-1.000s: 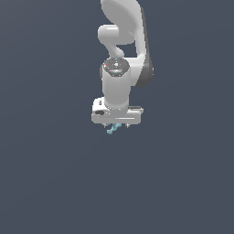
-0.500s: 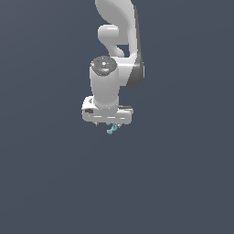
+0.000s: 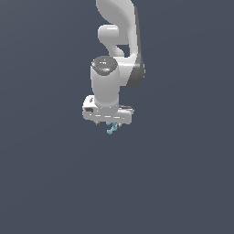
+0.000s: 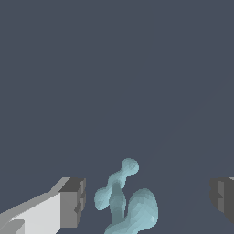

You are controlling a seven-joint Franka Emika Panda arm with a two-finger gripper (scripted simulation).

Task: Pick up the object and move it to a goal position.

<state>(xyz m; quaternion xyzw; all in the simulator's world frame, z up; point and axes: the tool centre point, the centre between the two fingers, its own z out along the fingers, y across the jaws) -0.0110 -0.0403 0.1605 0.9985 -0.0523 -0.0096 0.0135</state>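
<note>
Exterior view, entry one: we record the white arm [image 3: 116,55] reaching down from the top of the frame, its gripper [image 3: 111,124] pointing downward over a plain dark grey ground. The object [image 3: 111,129], a small light-teal piece, shows just under the gripper's body; from here we cannot tell whether anything touches it.

Wrist view, entry two: we note the gripper [image 4: 148,199] with its fingers [image 4: 73,201] spread wide, one dark pad at each side of the frame. The object [image 4: 130,208] sits between them, nearer one finger, with clear gaps to both pads. We list it as not clamped; a rounded knob [image 4: 130,166] on a thin stem projects from its bulkier lobes.
</note>
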